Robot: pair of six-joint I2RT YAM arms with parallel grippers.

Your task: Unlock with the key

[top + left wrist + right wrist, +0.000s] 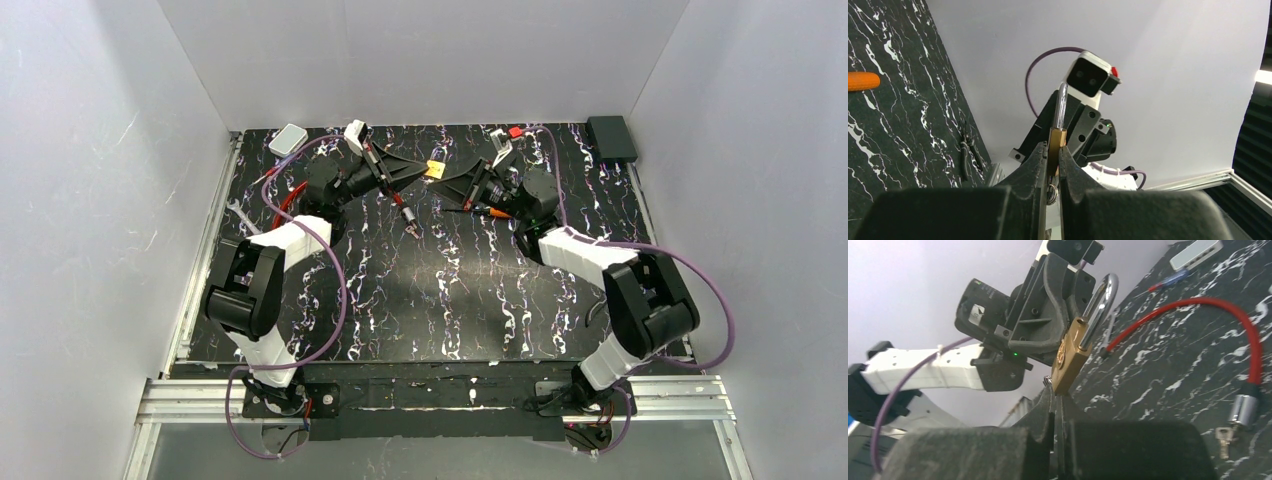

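Black counter [440, 310] veined in white, boxed in by plain white walls. Nearest, at lower centre of the right wrist view: right jaws pressed fully together at the base of the brass padlock [1070, 357]. Probably pinching the key [1051, 194], though only a silvery ring under that base visible; blade hidden, so seating in the keyhole impossible to tell. Just beyond: left jaws clamped on the padlock's flat sides, holding it off the counter, shackle [1100, 302] pointing up and away, both its legs in view. Judged mid-task: lock steadied, key at the keyhole, turn and release yet to come. Left arm [265, 270] and right arm [610, 275] stretched from the bottom edge toward upper centre of the top view, wrists angled inward, tips meeting. Farther off, red cable lock [1198, 307] lying on the counter.
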